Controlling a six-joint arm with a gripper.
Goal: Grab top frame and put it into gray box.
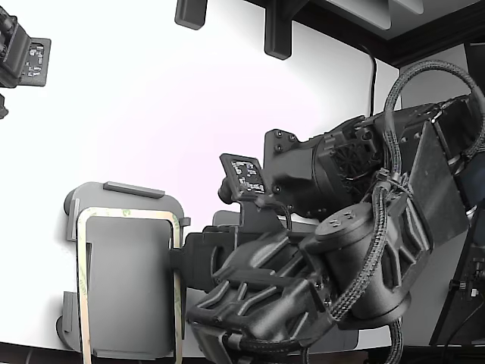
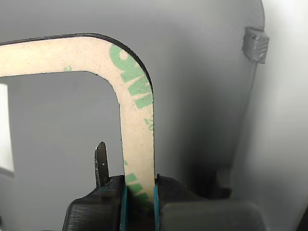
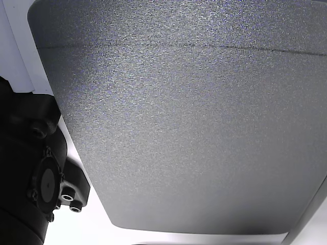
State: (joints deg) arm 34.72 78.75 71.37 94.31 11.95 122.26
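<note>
The fingers [image 2: 139, 195] are clamped on one long side of the top frame [image 2: 137, 110], gripping its thin edge so the ring stays flat. The frame sits over the gray box [image 1: 125, 189] at the exterior view's lower left, lined up inside the raised tabs [image 2: 255, 44], apparently for release.

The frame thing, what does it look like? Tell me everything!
The top frame is a thin, flat ring with rounded corners and an open middle. It looks like pale beige card or backing paper with green printed marks and a dark edge. In the exterior view it lies over the gray box. The gripper is shut on one long side, its fingers squeezing both edges of that strip.
</note>
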